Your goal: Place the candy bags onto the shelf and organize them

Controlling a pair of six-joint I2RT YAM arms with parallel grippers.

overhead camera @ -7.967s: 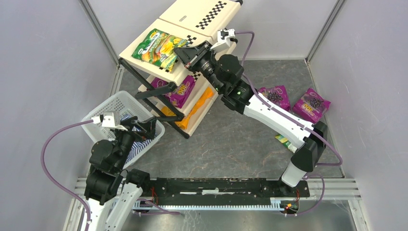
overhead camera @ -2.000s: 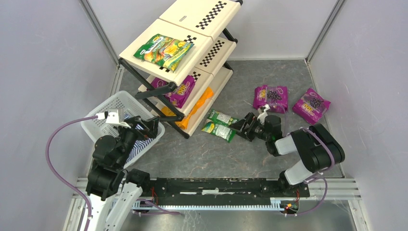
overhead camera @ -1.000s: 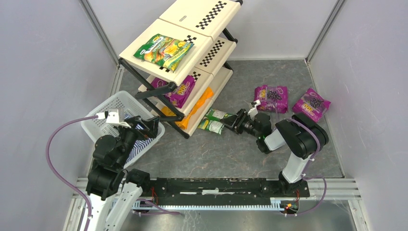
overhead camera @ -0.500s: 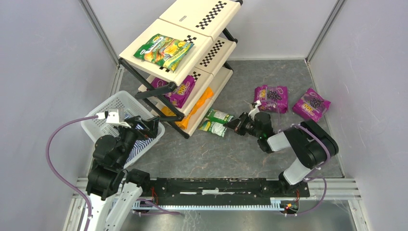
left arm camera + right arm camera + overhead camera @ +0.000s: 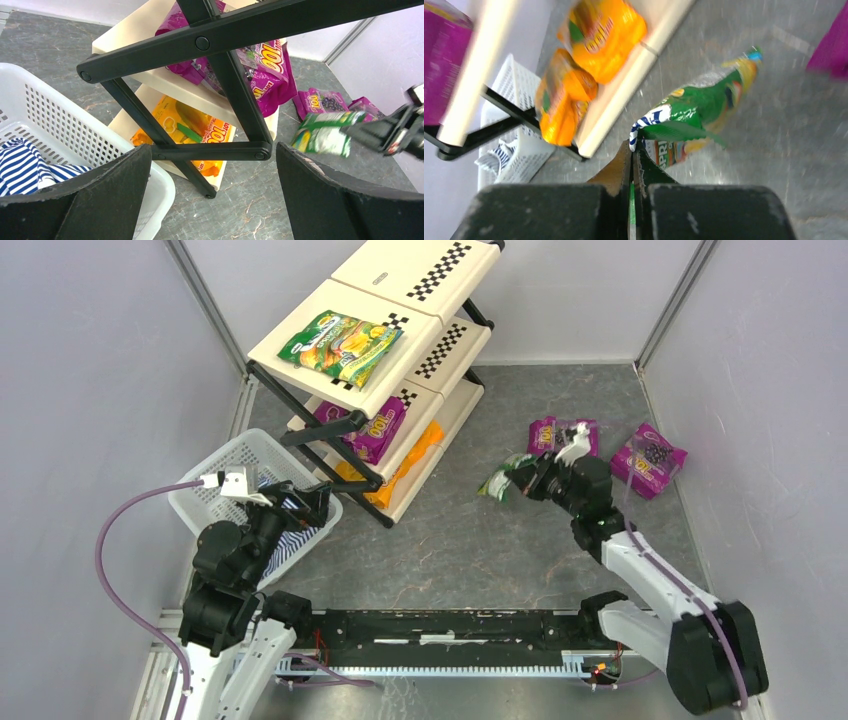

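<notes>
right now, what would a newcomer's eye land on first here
The right claw is shut on a green candy bag, holding it off the floor right of the shelf. Another green bag lies on the shelf's top tier, and two purple bags sit on the floor behind the claw.

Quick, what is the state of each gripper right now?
Left gripper: open, holding nothing.
Right gripper: closed on a green candy bag.
</notes>
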